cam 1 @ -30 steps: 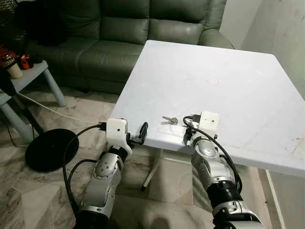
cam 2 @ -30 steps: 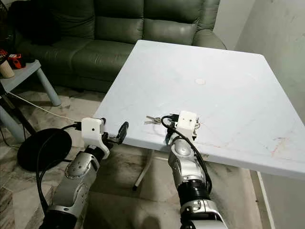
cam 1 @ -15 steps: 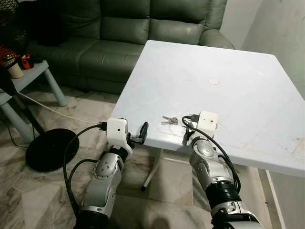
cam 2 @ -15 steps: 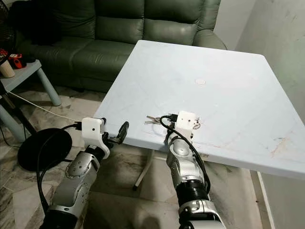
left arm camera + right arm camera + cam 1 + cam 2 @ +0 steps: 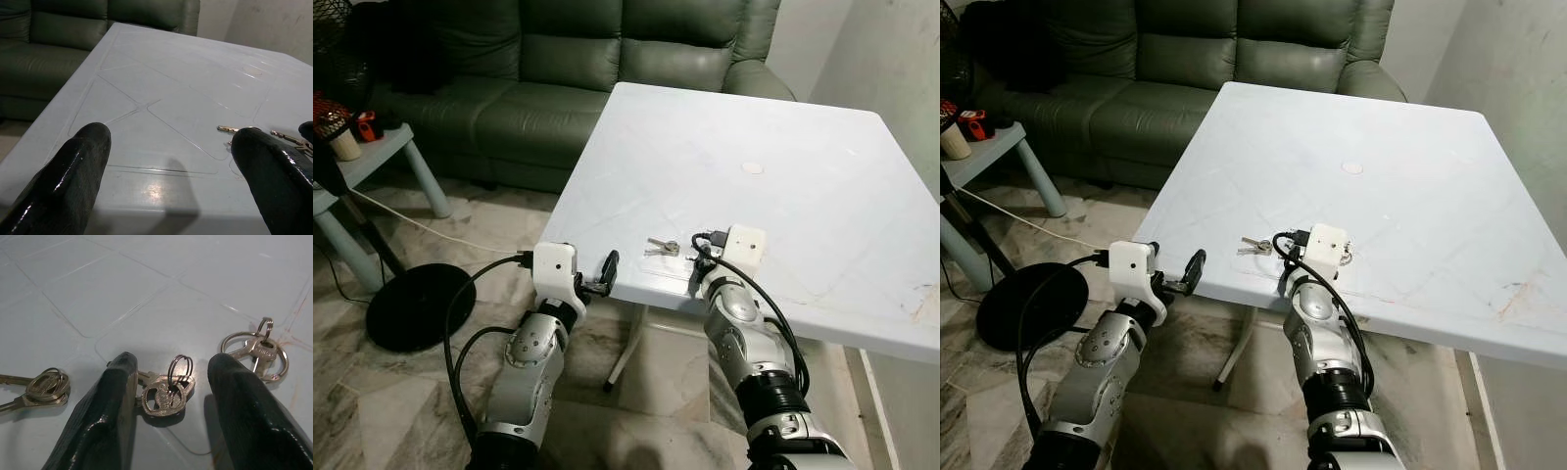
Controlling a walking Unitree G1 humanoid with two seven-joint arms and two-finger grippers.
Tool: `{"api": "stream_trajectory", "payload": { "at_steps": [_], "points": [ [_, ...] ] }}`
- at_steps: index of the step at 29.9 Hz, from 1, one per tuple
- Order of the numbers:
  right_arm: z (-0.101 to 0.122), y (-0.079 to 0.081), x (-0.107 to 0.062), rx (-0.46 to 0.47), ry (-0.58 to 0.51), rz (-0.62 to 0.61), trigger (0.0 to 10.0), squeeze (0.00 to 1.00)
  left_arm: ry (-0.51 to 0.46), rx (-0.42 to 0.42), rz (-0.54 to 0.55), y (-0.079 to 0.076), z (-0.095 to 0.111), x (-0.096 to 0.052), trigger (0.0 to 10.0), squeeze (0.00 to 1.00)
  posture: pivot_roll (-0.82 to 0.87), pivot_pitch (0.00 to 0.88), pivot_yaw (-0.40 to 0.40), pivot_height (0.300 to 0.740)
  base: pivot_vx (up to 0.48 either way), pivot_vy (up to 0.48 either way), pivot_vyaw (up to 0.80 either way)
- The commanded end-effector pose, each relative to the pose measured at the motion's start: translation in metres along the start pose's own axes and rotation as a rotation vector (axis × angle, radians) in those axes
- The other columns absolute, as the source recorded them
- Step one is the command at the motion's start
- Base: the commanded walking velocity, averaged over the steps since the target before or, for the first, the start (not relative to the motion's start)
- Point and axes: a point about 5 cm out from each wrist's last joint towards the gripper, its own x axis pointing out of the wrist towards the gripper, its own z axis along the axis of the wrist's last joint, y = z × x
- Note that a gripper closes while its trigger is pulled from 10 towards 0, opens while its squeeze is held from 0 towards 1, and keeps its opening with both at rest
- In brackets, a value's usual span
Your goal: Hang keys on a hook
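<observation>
Over the last second the right tool (image 5: 168,406) has eased slightly forward, fingers spread around the small silver key with its wire ring (image 5: 164,396) near the white worktop's (image 5: 783,127) front edge, so closing comes next; the left tool (image 5: 171,181) hovers open.

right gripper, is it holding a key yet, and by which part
Nothing held yet: the right gripper is open, its fingers straddling a key lying on the table.

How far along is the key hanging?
Early. Done: right gripper is down on the white table, fingers open around one key. In hand: nothing gripped. Left: close, lift, hang. Left gripper waits open at the table edge.
</observation>
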Motion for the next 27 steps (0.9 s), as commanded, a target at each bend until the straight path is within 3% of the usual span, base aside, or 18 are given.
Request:
{"api": "stream_trajectory", "payload": {
  "at_steps": [1, 5, 7, 8, 9, 10, 11, 12, 13, 14, 15, 16, 17, 18, 19, 27],
  "points": [
    [0.0049, 0.0013, 0.0, -0.037, -0.026, -0.007, 10.0, 0.0, -0.015, 0.008, -0.006, -0.0033, 0.0054, 0.0022, 10.0, 0.0, -0.01, 0.044, -0.043, 0.732, 0.0, 0.0, 0.0],
    [0.0041, 0.0021, -0.0001, -0.063, -0.022, -0.017, 10.0, 0.0, -0.015, 0.007, -0.005, -0.0034, 0.0057, 0.0025, 10.0, 0.0, -0.01, 0.047, -0.041, 0.732, 0.0, 0.0, 0.0],
    [0.0033, 0.0022, 0.0001, -0.072, -0.017, -0.024, 9.5, 0.0, -0.015, 0.007, -0.005, -0.0035, 0.0055, 0.0024, 10.0, 0.0, -0.01, 0.048, -0.04, 0.732, 0.0, 0.0, 0.0],
    [0.0027, 0.0025, 0.0002, -0.07, -0.013, -0.02, 6.8, 0.0, -0.014, 0.007, -0.006, -0.0036, 0.0051, 0.0022, 10.0, 0.0, -0.01, 0.046, -0.04, 0.732, 0.0, 0.0, 0.0],
    [0.0027, 0.0025, 0.0002, -0.069, -0.013, -0.02, 6.8, 0.0, -0.014, 0.007, -0.006, -0.0037, 0.0051, 0.0022, 10.0, 0.0, -0.01, 0.048, -0.04, 0.732, 0.0, 0.0, 0.0],
    [0.0029, 0.0027, 0.0003, -0.073, -0.012, -0.02, 3.6, 0.0, -0.014, 0.006, -0.006, -0.0037, 0.0052, 0.0023, 10.0, 0.0, -0.01, 0.048, -0.039, 0.732, 0.0, 0.0, 0.0],
    [0.0032, 0.003, 0.0003, -0.073, -0.014, -0.022, 2.3, 0.0, -0.014, 0.006, -0.007, -0.0037, 0.0053, 0.0023, 10.0, 0.0, -0.01, 0.048, -0.039, 0.732, 0.0, 0.0, 0.0],
    [0.0032, 0.003, 0.0003, -0.073, -0.014, -0.022, 2.3, 0.0, -0.014, 0.006, -0.007, -0.0037, 0.0053, 0.0023, 10.0, 0.0, -0.01, 0.048, -0.039, 0.732, 0.0, 0.0, 0.0],
    [0.0037, 0.0029, 0.0, -0.069, -0.021, -0.024, 0.9, 0.0, -0.014, 0.006, -0.007, -0.0037, 0.0053, 0.0024, 10.0, 0.0, -0.01, 0.048, -0.039, 0.732, 0.0, 0.0, 0.0],
    [0.0043, 0.003, 0.0, -0.062, -0.028, -0.024, 0.4, 0.0, -0.015, 0.006, -0.007, -0.0038, 0.0055, 0.0027, 10.0, 0.0, -0.01, 0.048, -0.039, 0.732, 0.0, 0.0, 0.0],
    [0.0043, 0.003, 0.0, -0.064, -0.029, -0.025, 3.3, 0.0, -0.015, 0.005, -0.007, -0.0038, 0.0056, 0.0028, 10.0, 0.0, -0.01, 0.047, -0.039, 0.732, 0.0, 0.0, 0.0],
    [0.0043, 0.003, 0.0001, -0.067, -0.03, -0.025, 3.3, 0.0, -0.015, 0.004, -0.007, -0.0039, 0.0056, 0.0028, 10.0, 0.0, -0.01, 0.047, -0.039, 0.732, 0.0, 0.0, 0.0],
    [0.0044, 0.0032, 0.0002, -0.065, -0.031, -0.027, 4.0, 0.0, -0.016, 0.004, -0.007, -0.0039, 0.0057, 0.0031, 10.0, 0.0, -0.01, 0.047, -0.039, 0.732, 0.0, 0.0, 0.0],
    [0.0036, 0.0036, 0.0004, -0.065, -0.023, -0.026, 6.2, 0.0, -0.016, 0.004, -0.007, -0.0039, 0.0056, 0.0031, 10.0, 0.0, -0.01, 0.047, -0.039, 0.732, 0.0, 0.0, 0.0],
    [0.0028, 0.0041, 0.0006, -0.065, -0.015, -0.024, 10.0, 0.0, -0.016, 0.003, -0.006, -0.004, 0.0056, 0.0032, 10.0, 0.0, -0.01, 0.046, -0.039, 0.732, 0.0, 0.0, 0.0],
    [0.0009, 0.0081, 0.002, -0.075, 0.003, -0.024, 10.0, 0.0, -0.018, 0.002, -0.009, -0.0051, 0.0061, 0.0035, 10.0, 0.0, -0.01, 0.046, -0.038, 0.732, 0.0, 0.0, 0.0]
  ]
}}
